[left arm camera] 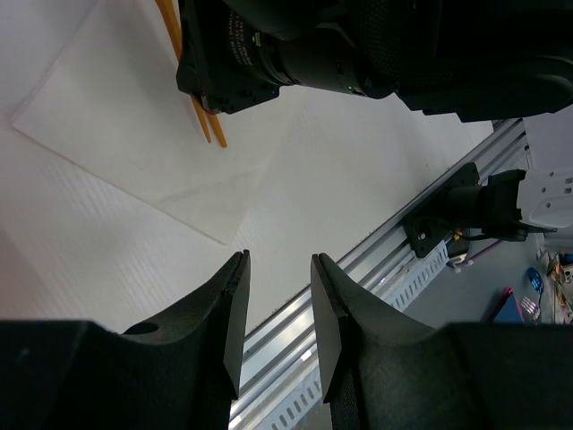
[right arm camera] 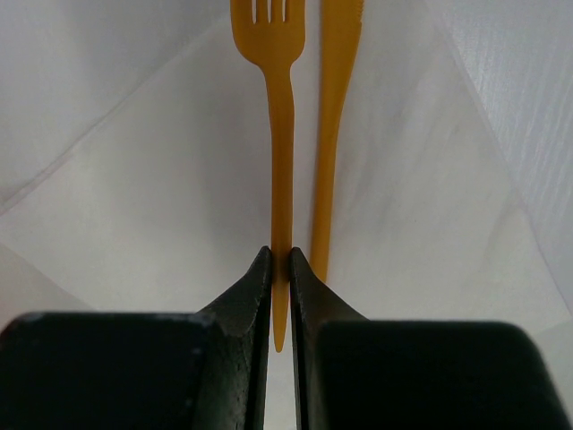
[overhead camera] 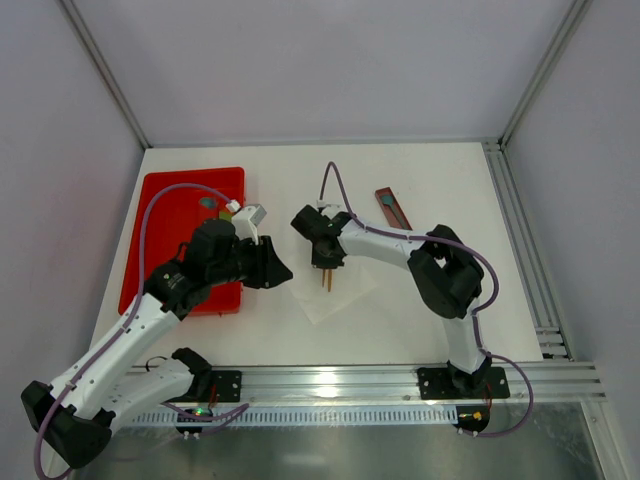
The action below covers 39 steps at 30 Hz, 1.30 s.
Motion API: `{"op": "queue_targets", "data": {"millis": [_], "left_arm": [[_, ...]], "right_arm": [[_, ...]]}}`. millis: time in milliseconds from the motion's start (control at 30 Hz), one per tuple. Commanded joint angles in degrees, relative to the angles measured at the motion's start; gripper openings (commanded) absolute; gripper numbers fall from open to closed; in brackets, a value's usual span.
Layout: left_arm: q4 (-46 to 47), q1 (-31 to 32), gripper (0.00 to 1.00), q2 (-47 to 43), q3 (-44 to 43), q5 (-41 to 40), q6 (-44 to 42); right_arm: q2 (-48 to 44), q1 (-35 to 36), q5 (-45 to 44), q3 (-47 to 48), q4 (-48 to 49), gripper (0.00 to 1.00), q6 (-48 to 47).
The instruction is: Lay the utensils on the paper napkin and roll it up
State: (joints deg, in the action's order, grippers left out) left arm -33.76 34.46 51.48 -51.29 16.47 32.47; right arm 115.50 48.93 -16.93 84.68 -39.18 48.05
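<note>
The paper napkin (overhead camera: 335, 292) lies flat and unfolded on the table in front of the arms, a white square also in the left wrist view (left arm camera: 134, 134) and the right wrist view (right arm camera: 134, 224). My right gripper (right arm camera: 279, 256) is shut on the handle of an orange fork (right arm camera: 280, 134), held over the napkin. An orange knife (right arm camera: 329, 134) lies alongside it, just outside the right finger. In the top view both utensils (overhead camera: 327, 279) stick out below the right gripper (overhead camera: 323, 262). My left gripper (left arm camera: 279, 262) is open and holds nothing, hovering left of the napkin (overhead camera: 283, 270).
A red tray (overhead camera: 170, 215) sits at the left under the left arm. A reddish-brown bar (overhead camera: 393, 208) with a green piece lies at the back right. The aluminium rail (overhead camera: 330, 380) runs along the near edge.
</note>
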Motion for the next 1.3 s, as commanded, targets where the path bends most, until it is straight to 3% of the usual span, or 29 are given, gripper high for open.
{"op": "queue_targets", "data": {"millis": [0,733,833,967,1100,1267], "left_arm": [[0.4,-0.3,0.38,-0.5,-0.7,0.2,-1.0],[0.4,-0.3,0.41,-1.1,-0.4,0.0,-0.8],[0.2,-0.3,0.41,-1.1,-0.4,-0.3,-1.0],[0.2,-0.3,0.41,-1.0,-0.4,-0.8,-1.0],[0.1,-0.3,0.41,-0.3,-0.3,-0.8,-0.9],[0.3,-0.3,0.41,0.0,-0.1,-0.8,-0.9]], "right_arm": [[1.2,0.8,-2.0,2.5,-1.5,0.09,1.6],[-0.9,1.6,-1.6,4.4,-4.9,0.21,1.6],[-3.3,1.2,-1.8,6.5,-6.3,0.21,-1.8],[-8.8,-2.4,-1.6,5.4,-4.8,0.24,-13.7],[-14.3,-9.8,4.4,-0.2,3.7,0.25,-27.4],[-14.6,-20.6,9.2,-0.9,5.3,0.26,-36.8]]}}
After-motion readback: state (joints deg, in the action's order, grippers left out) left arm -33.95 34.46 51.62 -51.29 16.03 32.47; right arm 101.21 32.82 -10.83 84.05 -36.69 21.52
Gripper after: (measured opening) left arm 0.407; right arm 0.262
